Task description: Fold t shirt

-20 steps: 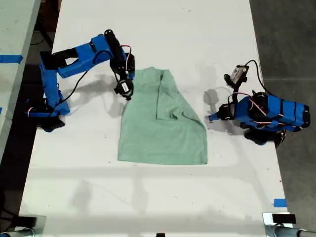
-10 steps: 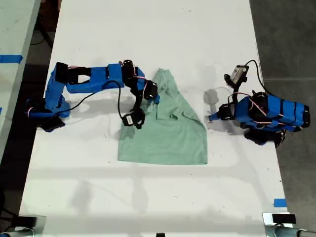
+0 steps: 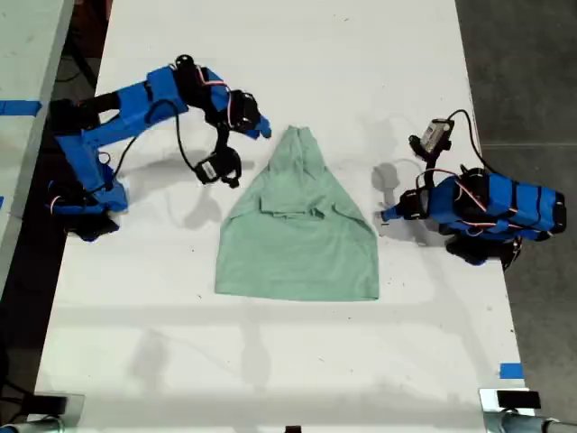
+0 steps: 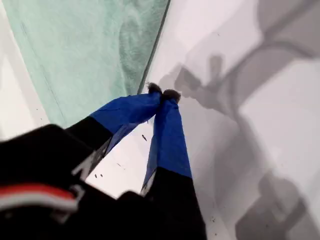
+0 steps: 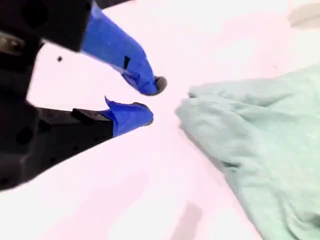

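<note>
Blue first gripper (image 4: 163,94) pinched empty beside t shirt (image 3: 297,225); second gripper (image 5: 150,100) narrowly parted.

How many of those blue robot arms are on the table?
2. One arm reaches in from the exterior view's left, towards the narrow end of the t shirt. The other arm sits folded at the exterior view's right, beside the shirt. None seems hidden.

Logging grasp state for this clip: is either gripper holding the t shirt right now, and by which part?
Nothing is held. My first gripper is shut on nothing, beside the t shirt. My second gripper is open, short of its edge.
</note>
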Controlling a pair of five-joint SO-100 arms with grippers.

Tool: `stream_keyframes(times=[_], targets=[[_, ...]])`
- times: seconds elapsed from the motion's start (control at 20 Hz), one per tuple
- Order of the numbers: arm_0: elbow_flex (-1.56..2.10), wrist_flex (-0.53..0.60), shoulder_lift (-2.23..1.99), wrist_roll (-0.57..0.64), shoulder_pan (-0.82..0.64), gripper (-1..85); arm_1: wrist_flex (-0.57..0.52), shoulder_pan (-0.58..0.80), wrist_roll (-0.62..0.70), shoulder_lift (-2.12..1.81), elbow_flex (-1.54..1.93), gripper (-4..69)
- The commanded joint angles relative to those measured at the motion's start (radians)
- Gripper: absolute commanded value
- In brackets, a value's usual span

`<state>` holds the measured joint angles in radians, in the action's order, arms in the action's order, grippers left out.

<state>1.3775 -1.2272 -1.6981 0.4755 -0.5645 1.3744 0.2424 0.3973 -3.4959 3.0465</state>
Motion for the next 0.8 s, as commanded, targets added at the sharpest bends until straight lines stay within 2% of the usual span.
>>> stream_keyframes(times=[0.0, 0.1, 0.2, 0.25, 0.3, 0.35, 0.45, 0.5, 0.75], targets=[[0.572, 0.308, -0.649, 0.091, -0.094, -0.2, -0.014, -0.006, -0.011, -0.008, 0.049, 0.8], [1.072, 0.546, -1.04, 0.117, -0.126, -0.2, -0.014, -0.003, -0.012, -0.008, 0.049, 0.8], [1.503, 0.73, -1.342, 0.152, -0.132, -0.2, -0.014, 0.002, -0.011, -0.008, 0.049, 0.8], [1.698, 0.772, -1.529, 0.155, -0.152, -0.2, -0.014, 0.002, -0.011, -0.008, 0.049, 0.8], [1.875, 0.715, -1.799, 0.152, -0.179, -0.2, -0.014, 0.002, -0.012, -0.008, 0.049, 0.8], [1.922, 0.632, -1.862, 0.123, -0.212, -0.2, -0.014, 0.002, -0.014, -0.006, 0.051, 0.8], [1.922, 0.607, -1.91, 0.144, -0.193, -0.2, -0.011, -0.002, -0.015, -0.008, 0.049, 0.8], [1.922, 0.575, -1.905, 0.129, -0.232, -0.2, -0.011, -0.002, -0.015, -0.008, 0.049, 0.8], [1.922, 0.549, -1.907, 0.084, -0.242, -0.2, -0.011, -0.009, -0.021, -0.008, 0.049, 0.8]])
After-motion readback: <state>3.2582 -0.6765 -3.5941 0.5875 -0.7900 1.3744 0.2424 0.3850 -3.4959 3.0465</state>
